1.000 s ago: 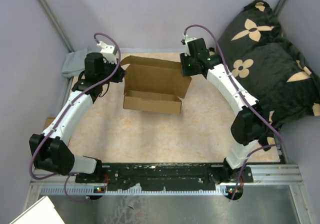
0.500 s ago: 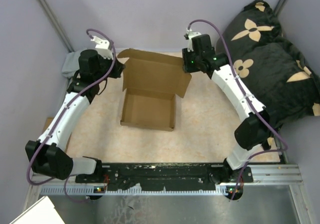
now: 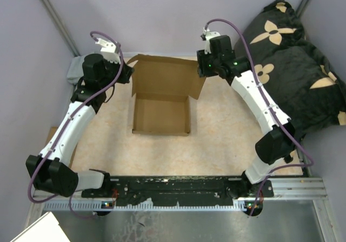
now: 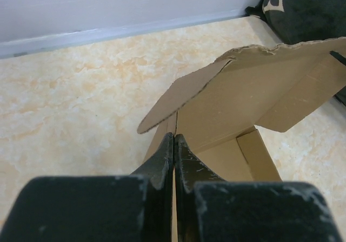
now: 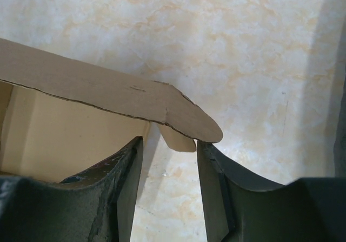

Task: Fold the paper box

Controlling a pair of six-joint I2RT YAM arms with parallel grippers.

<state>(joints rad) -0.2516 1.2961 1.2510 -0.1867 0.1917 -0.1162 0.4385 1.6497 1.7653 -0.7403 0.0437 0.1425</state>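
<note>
The paper box [image 3: 161,115] is brown cardboard and sits mid-table with its tray open upward. Its lid [image 3: 165,77] stands raised at the back. My left gripper [image 3: 127,71] is at the box's back left corner. In the left wrist view it [image 4: 174,136] is shut on a thin cardboard edge of the box [image 4: 243,106]. My right gripper [image 3: 200,69] is at the lid's right corner. In the right wrist view it [image 5: 168,142] is open, and the lid's rounded ear flap [image 5: 184,117] lies across its fingertips and touches the right finger [image 5: 216,166].
A black pillow with tan flowers [image 3: 286,52] fills the right side. A grey cloth [image 3: 75,69] lies at the back left behind the left arm. A small brown cardboard scrap [image 3: 52,131] is at the left edge. Walls close the back and sides.
The box has swung from tipped, with its front wall showing, to tray-up with the lid raised. Both grippers moved up with the lid's corners.
</note>
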